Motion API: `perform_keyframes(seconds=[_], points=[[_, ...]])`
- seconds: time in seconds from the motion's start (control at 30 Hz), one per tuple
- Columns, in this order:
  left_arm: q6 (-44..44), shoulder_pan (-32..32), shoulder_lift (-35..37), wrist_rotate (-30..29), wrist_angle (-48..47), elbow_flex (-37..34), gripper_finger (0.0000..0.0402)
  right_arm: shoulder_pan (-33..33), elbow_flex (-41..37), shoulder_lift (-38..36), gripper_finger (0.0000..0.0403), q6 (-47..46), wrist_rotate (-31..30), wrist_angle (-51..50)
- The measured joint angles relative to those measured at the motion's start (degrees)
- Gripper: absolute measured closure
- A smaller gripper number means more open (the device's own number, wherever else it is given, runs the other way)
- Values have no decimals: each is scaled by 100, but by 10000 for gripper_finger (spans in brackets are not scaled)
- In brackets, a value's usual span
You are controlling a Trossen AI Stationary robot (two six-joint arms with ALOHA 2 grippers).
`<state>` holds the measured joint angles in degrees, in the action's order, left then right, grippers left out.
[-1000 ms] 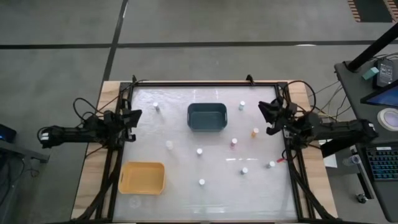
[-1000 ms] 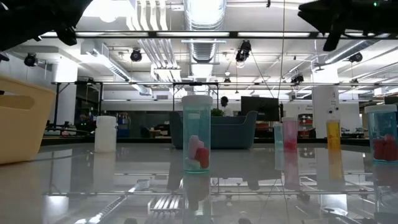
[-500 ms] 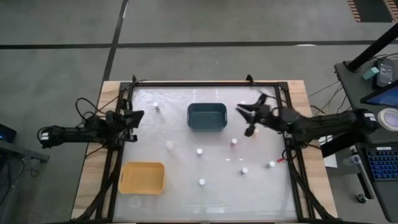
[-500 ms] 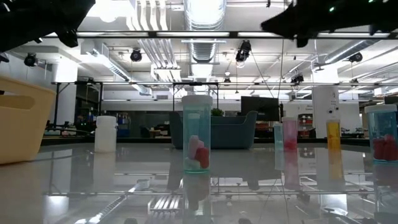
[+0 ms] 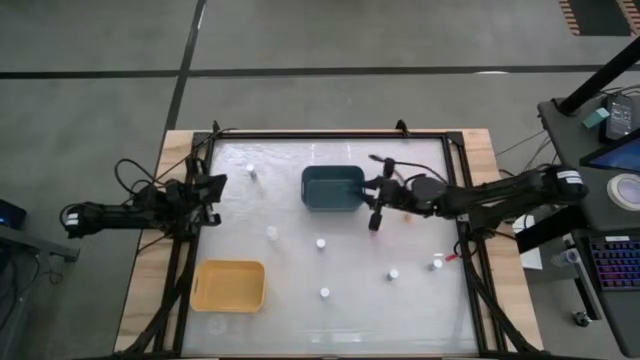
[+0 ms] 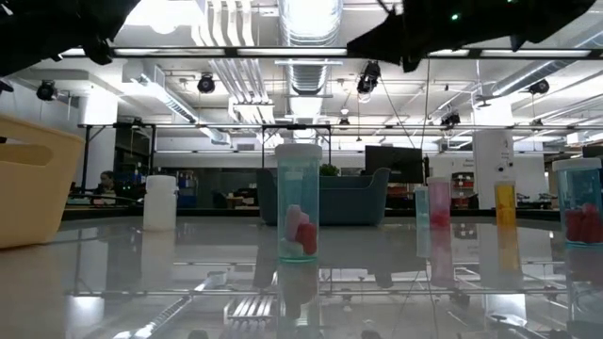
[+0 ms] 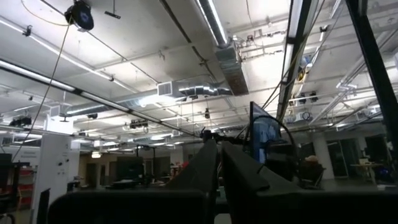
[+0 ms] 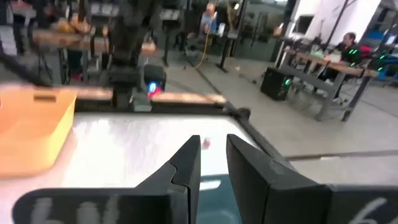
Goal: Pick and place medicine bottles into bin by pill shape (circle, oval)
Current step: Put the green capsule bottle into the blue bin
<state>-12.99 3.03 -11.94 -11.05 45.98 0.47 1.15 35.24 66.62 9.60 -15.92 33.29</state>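
The right gripper (image 5: 377,203) reaches in from the right of the high view and hangs over the middle of the table (image 5: 300,290), just right of the blue bin (image 5: 333,187). Its fingers (image 8: 186,163) stand a little apart with a narrow gap, and nothing is seen between them. The left gripper (image 5: 208,195) waits at the left edge of the table, fingers (image 7: 205,171) pressed together and empty.

The step in hand looks like a reach for a bottle. To do it well, the right gripper would likely need to spread wider first, come straight down over one bottle, and close on the body below the cap so that the small upright cylinder is not tipped. The pill shape should be read before a bin is chosen; it cannot be told from above.

Bottles stand scattered. The nearest, a pink bottle, stands just below the fingers, apart from them. Others sit lower right (image 5: 393,273), far right (image 5: 437,264), bottom centre (image 5: 324,293), left of centre (image 5: 272,232) and upper left (image 5: 251,171). None touches the fingers. The yellow bin (image 5: 230,285) lies at lower left. In the low view a teal bottle (image 6: 299,202) with pink pills stands at centre.
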Motion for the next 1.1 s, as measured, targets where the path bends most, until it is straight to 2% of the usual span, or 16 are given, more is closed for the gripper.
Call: perform_keyframes(seconds=[0.3, 0.43, 0.67, 0.93, 1.1], points=[[2, 0, 4, -39, 13, 0, 395, 112, 684, 939, 335, -13, -11, -88], [3, 0, 7, -42, 13, 2, 395, 177, 1065, 1181, 335, -15, -4, -535], [4, 0, 7, -56, 19, 2, 395, 308, 1886, 1552, 335, -121, -5, -2002], [5, 0, 7, -136, 33, 4, 395, 519, 3119, 2080, 335, -364, 30, -4285], [7, 0, 9, -136, 28, 4, 395, 568, 3747, 2517, 335, -481, 621, -5249]])
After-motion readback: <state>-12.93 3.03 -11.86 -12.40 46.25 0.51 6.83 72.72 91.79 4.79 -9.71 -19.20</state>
